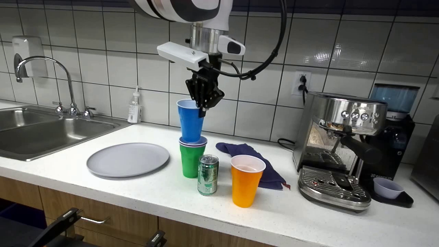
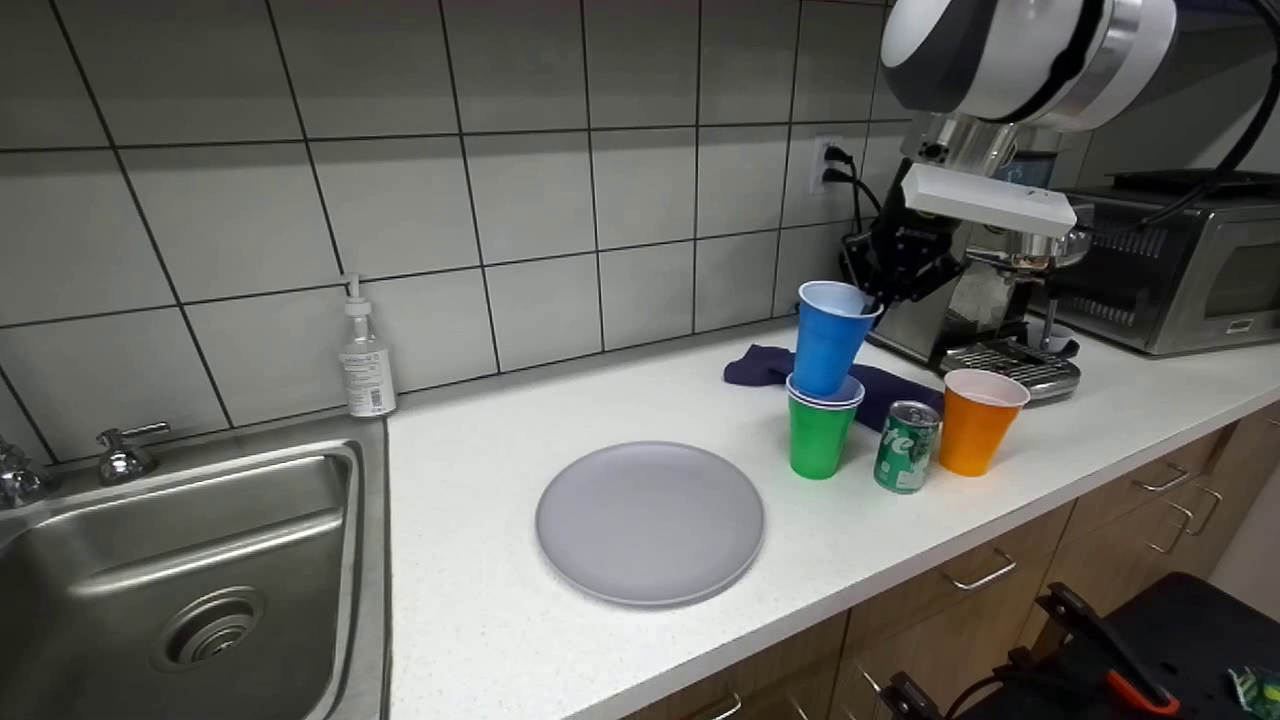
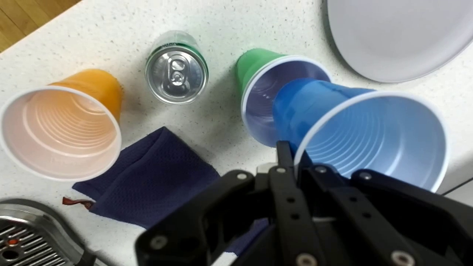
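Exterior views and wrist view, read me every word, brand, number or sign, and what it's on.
"te" on the soda can in an exterior view; other letters blurred.
Pump bottle label: too small.
Coffee grinder lettering: blurred.
Countertop oven badge: too small.
Wall dispenser mark: too small.

The blue cup (image 1: 190,123), clamped by its rim in the tool (image 1: 202,112), blocks the way down into the green cup (image 1: 192,162). Narrow gaps separate the green cup, the can (image 1: 208,175) and the orange cup (image 1: 245,185). There is passing room over the flat plate (image 2: 650,525) and along the desk (image 2: 462,490) between plate and sink (image 2: 368,570).
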You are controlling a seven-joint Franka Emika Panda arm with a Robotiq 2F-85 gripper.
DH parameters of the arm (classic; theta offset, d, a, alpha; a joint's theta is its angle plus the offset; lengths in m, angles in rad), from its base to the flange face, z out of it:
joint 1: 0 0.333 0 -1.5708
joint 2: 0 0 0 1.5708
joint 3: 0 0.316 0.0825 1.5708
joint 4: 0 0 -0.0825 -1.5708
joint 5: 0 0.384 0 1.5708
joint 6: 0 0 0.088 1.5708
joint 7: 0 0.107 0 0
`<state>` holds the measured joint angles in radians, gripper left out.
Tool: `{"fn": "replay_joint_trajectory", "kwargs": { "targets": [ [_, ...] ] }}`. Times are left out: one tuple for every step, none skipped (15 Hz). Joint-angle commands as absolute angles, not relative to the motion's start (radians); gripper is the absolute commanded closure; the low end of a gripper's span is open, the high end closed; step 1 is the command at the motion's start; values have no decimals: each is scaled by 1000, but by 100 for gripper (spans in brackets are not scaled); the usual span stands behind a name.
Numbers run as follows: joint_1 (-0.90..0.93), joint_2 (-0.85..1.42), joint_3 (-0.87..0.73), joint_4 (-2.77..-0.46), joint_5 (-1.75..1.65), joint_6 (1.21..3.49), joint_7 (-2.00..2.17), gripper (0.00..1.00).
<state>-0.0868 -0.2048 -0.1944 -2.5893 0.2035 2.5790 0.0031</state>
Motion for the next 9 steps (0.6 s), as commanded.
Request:
{"fn": "replay_joint_trajectory", "kwargs": {
  "targets": [
    [-100, -203, -177, -2590, 198, 2570, 6, 99],
    [-101, -199, -176, -2590, 196, 2574, 9, 99],
    [-102, -195, -176, -2589, 194, 2575, 11, 99],
    [-103, -191, -176, -2588, 193, 2576, 12, 99],
    [-103, -187, -176, -2587, 191, 2579, 14, 99],
    [-104, -182, -174, -2587, 188, 2581, 17, 99],
    [-104, -178, -173, -2587, 187, 2587, 19, 99],
    [-104, -172, -173, -2587, 185, 2590, 21, 99],
    [-104, -168, -172, -2587, 184, 2594, 22, 99]
  ]
}}
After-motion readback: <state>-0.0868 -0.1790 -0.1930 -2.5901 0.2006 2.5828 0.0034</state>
